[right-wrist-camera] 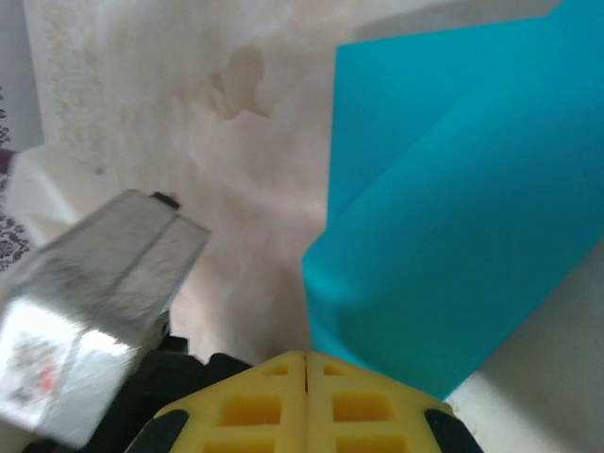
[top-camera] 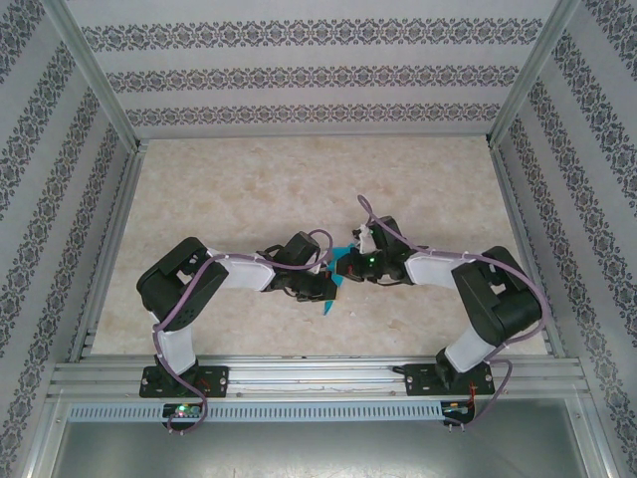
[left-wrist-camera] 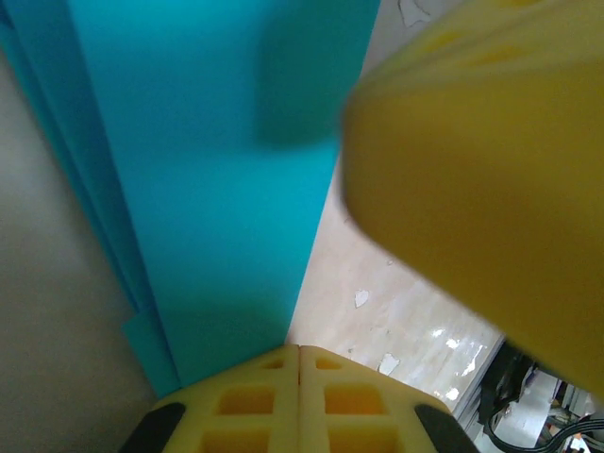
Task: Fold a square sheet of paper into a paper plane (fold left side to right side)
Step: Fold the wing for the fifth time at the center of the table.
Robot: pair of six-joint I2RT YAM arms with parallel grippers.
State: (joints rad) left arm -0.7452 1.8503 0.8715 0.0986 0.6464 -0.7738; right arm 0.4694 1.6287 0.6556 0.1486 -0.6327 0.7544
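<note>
The square sheet of paper (top-camera: 331,291) is teal-blue, folded into layers, and lies at the table's middle between my two grippers. My left gripper (top-camera: 317,285) is shut, and its yellow fingertips (left-wrist-camera: 300,357) meet at the right edge of the paper (left-wrist-camera: 208,189), which lies flat with lower layers showing on its left. My right gripper (top-camera: 349,266) is shut as well. A curled corner of a raised flap of the paper (right-wrist-camera: 444,236) runs into its fingertips (right-wrist-camera: 307,363). In the left wrist view a finger of the right gripper (left-wrist-camera: 491,170) hangs close above the sheet and casts a shadow on it.
The beige marbled table (top-camera: 299,189) is boxed in by patterned walls on three sides. An aluminium rail (top-camera: 318,376) carries both arm bases at the near edge. The left arm's grey body (right-wrist-camera: 85,293) shows beside the right fingers.
</note>
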